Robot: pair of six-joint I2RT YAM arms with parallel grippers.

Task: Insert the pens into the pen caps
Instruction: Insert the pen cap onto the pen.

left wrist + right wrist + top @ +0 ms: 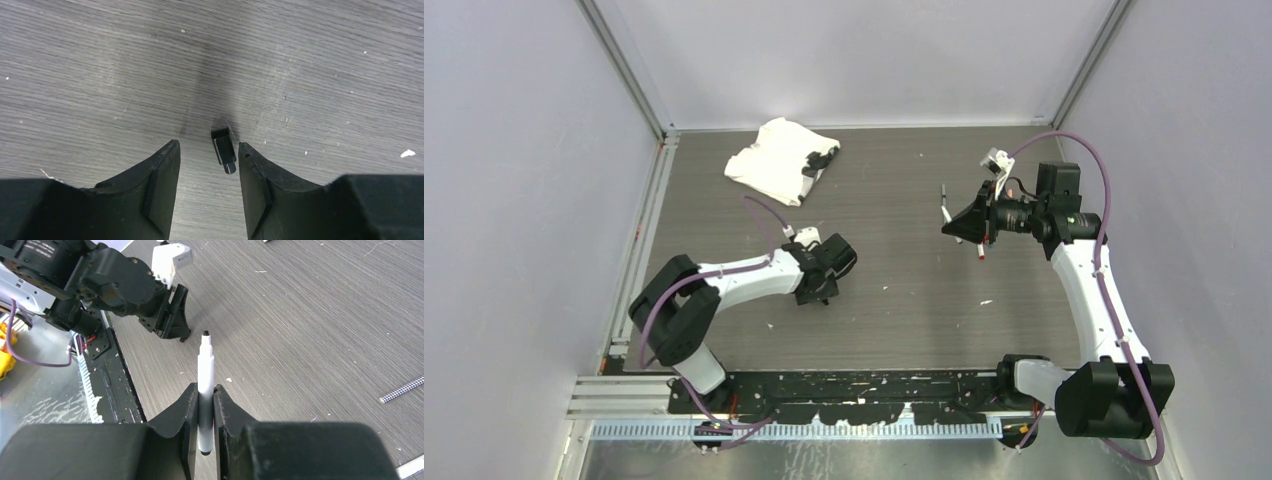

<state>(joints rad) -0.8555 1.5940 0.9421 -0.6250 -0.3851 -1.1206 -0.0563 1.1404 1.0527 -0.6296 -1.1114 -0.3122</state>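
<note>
My left gripper (824,293) is low over the table, and in the left wrist view it (207,145) is open. A stubby black pen cap (223,150) lies on the table between its fingers, closer to the right finger, touching neither. My right gripper (950,228) is raised at the right. In the right wrist view it (205,388) is shut on a white pen (205,367) with a black tip; the pen also shows in the top view (944,205). The other caps are out of view.
A crumpled white cloth (776,160) with black patches lies at the back left. A small white piece with a red end (980,250) lies near the right gripper. A thin chequered stick (402,389) lies on the table. White flecks dot the surface.
</note>
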